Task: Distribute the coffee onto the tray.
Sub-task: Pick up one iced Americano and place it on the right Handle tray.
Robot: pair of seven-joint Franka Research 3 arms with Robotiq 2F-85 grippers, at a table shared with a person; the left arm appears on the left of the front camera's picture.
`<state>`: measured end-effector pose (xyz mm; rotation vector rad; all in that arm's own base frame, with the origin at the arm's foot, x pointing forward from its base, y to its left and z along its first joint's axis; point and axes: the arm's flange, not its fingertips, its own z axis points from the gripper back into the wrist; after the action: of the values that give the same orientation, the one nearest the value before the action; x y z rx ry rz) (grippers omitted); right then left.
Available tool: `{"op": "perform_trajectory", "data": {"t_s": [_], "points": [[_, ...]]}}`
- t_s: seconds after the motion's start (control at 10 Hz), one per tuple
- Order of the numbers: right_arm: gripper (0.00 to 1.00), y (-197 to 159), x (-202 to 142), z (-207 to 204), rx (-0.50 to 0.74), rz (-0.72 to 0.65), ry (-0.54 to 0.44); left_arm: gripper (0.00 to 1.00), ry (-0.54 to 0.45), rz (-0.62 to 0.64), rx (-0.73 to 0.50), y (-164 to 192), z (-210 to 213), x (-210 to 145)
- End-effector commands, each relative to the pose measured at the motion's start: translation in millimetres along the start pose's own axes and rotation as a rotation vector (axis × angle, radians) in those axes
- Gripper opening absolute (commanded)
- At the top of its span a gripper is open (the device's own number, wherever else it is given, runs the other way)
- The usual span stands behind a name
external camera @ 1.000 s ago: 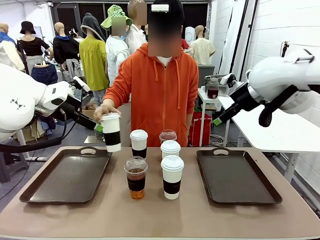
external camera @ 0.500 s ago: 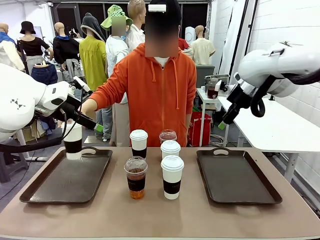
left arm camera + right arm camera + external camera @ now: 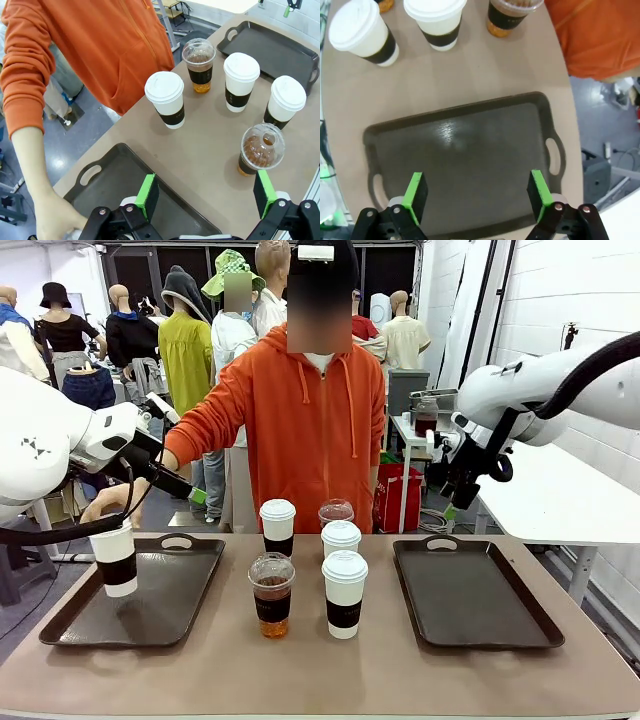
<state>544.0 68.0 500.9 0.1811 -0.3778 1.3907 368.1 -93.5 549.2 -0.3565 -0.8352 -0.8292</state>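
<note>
While the person's hand [image 3: 105,508] held a white cup [image 3: 116,562] over the left tray [image 3: 160,602], the left gripper [image 3: 193,492] hung beside it. Its wrist view: it gaped empty, five cups [image 3: 165,100] ahead. Right wrist view: the right gripper [image 3: 476,196] gaped too, over the bare right tray [image 3: 465,150], likely ready for cups.

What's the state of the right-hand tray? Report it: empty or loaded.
Empty. The right tray has a bare dark surface in the front and right wrist views; nothing stands on it.
</note>
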Motion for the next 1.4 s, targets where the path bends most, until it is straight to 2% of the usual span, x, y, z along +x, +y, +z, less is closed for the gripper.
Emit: {"op": "perform_trajectory", "data": {"t_s": [0.0, 0.3, 0.4, 1.0, 1.2, 1.3], "points": [[1.00, -10.9, -2.6, -10.8, -0.037, 0.026, -0.031, 1.00, -0.005, 0.005, -0.008, 1.5, -0.4, -2.0], [1.00, -6.2, -11.0, -32.3, -0.030, 0.001, -0.015, 1.00, -0.005, 0.005, -0.008, 1.5, -0.4, -2.0], [1.00, -10.6, -5.7, -21.7, -0.011, 0.005, 0.001, 1.00, -0.005, 0.005, -0.008, 1.5, -0.4, -2.0], [1.00, -11.1, -5.2, -22.4, -0.018, 0.005, 0.003, 1.00, -0.005, 0.005, -0.008, 1.5, -0.4, -2.0], [1.00, -27.8, -8.0, -33.9, -0.023, 0.061, -0.064, 1.00, -0.005, 0.005, -0.008, 1.5, -0.4, -2.0], [1.00, -36.9, -10.4, -42.3, 0.015, 0.095, -0.094, 1.00, -0.005, 0.005, -0.008, 1.5, -0.4, -2.0]]}}
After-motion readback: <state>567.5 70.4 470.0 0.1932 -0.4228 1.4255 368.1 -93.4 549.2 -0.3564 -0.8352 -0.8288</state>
